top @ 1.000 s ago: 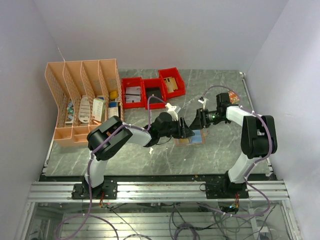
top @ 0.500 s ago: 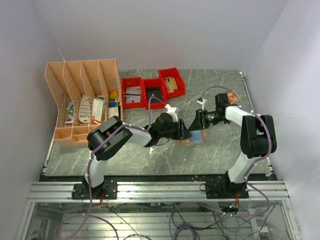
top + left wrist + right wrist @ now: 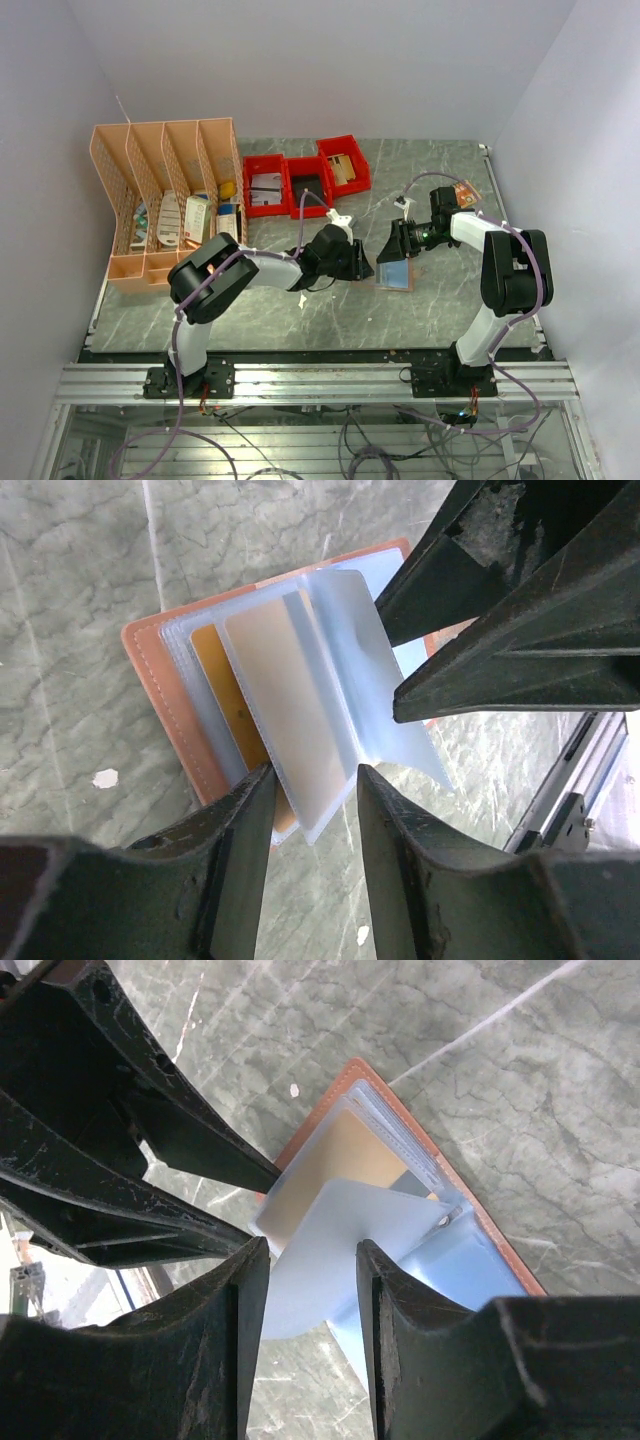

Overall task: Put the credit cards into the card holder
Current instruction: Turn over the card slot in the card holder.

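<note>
The tan-brown card holder [image 3: 395, 273] lies open on the marble table, its clear sleeves fanned out. In the left wrist view its leather edge [image 3: 160, 680] shows, with a tan credit card [image 3: 285, 700] and a gold one [image 3: 225, 695] in the sleeves. In the right wrist view the holder [image 3: 320, 1110] shows a tan card [image 3: 340, 1155] and a light blue face [image 3: 455, 1270]. My left gripper [image 3: 362, 265] [image 3: 313, 780] is open at the holder's left edge. My right gripper [image 3: 393, 247] [image 3: 312, 1250] is open, and a loose clear sleeve [image 3: 340, 1240] stands between its fingers.
A peach desk organizer [image 3: 165, 200] stands at the back left. Three red bins [image 3: 305, 180] sit behind the left gripper. A small orange item [image 3: 466, 192] lies at the far right. The two grippers face each other closely over the holder.
My left gripper has moved slightly to the left, still at the card holder's left edge. My right gripper has stayed in place over its upper edge.
</note>
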You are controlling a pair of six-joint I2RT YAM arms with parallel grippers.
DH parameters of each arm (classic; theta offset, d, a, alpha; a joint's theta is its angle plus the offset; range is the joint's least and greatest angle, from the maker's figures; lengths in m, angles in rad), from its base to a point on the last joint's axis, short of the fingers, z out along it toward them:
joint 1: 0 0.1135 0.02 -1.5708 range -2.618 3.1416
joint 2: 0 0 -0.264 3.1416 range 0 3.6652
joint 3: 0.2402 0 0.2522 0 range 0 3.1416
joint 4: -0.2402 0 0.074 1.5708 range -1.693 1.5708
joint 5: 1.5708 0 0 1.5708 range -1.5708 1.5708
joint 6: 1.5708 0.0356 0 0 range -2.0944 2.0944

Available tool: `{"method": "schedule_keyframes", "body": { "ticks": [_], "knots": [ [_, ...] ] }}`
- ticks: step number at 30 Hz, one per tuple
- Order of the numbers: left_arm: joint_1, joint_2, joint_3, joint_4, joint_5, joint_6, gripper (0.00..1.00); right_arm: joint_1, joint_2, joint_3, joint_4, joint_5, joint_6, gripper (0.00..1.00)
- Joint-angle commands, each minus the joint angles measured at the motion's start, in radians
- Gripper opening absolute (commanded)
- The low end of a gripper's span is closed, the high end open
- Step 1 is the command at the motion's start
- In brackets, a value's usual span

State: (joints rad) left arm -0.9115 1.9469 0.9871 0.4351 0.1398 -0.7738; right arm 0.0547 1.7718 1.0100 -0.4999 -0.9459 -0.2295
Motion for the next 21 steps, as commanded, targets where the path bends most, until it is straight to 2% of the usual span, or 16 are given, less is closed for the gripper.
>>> {"method": "schedule_keyframes", "body": {
  "ticks": [1, 6, 14, 21],
  "knots": [
    [-0.001, -0.036, 0.052, -0.118, -0.067, 0.057, 0.49, 0.003, -0.009, 0.021, -0.007, 0.043, -0.018, 0.41],
    [-0.002, -0.021, 0.102, -0.199, -0.090, 0.093, 0.49, 0.003, -0.029, 0.018, -0.005, 0.129, -0.028, 0.42],
    [-0.002, -0.049, 0.127, -0.304, -0.156, 0.143, 0.49, -0.001, -0.097, -0.001, -0.014, 0.369, -0.099, 0.41],
    [-0.002, -0.151, 0.075, -0.268, -0.142, 0.178, 0.48, -0.023, -0.156, -0.002, -0.007, 0.423, -0.136, 0.41]
  ]
}}
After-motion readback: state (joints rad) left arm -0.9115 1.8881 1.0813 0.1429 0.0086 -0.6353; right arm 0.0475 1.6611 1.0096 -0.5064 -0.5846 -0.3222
